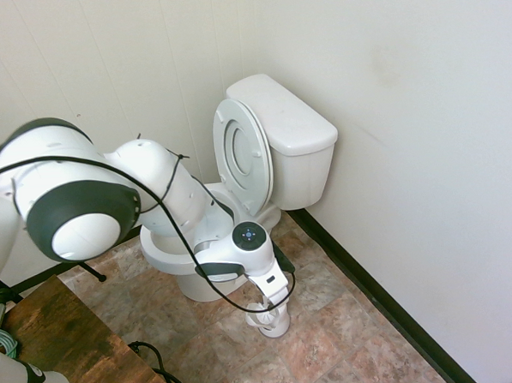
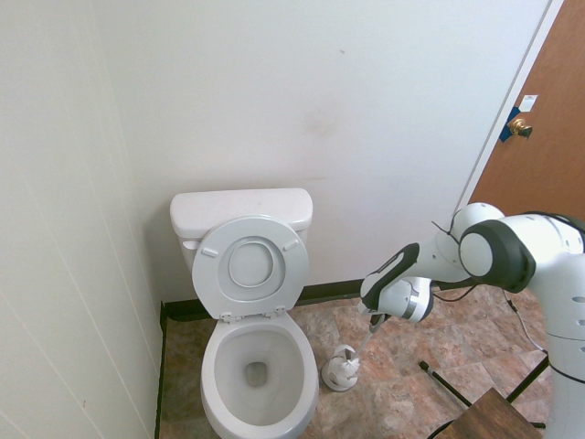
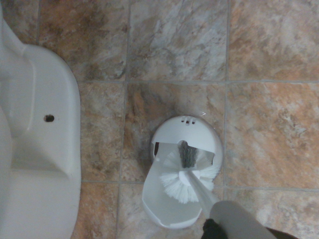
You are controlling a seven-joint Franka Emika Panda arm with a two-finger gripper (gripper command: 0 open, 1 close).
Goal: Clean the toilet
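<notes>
The claw (image 2: 373, 322) is clamped on the toilet brush (image 3: 185, 183) handle, the bristles just above the brush holder (image 3: 180, 199) beside the toilet (image 2: 256, 366).

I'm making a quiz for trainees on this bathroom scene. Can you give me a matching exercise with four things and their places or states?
Things:
1. toilet lid
2. brush
3. brush holder
4. door

States or places:
A. on the floor tiles beside the bowl
B. raised against the tank
C. brown, at the far corner
D. its bristle head just above its stand

Pairs: 1-B, 2-D, 3-A, 4-C
</notes>
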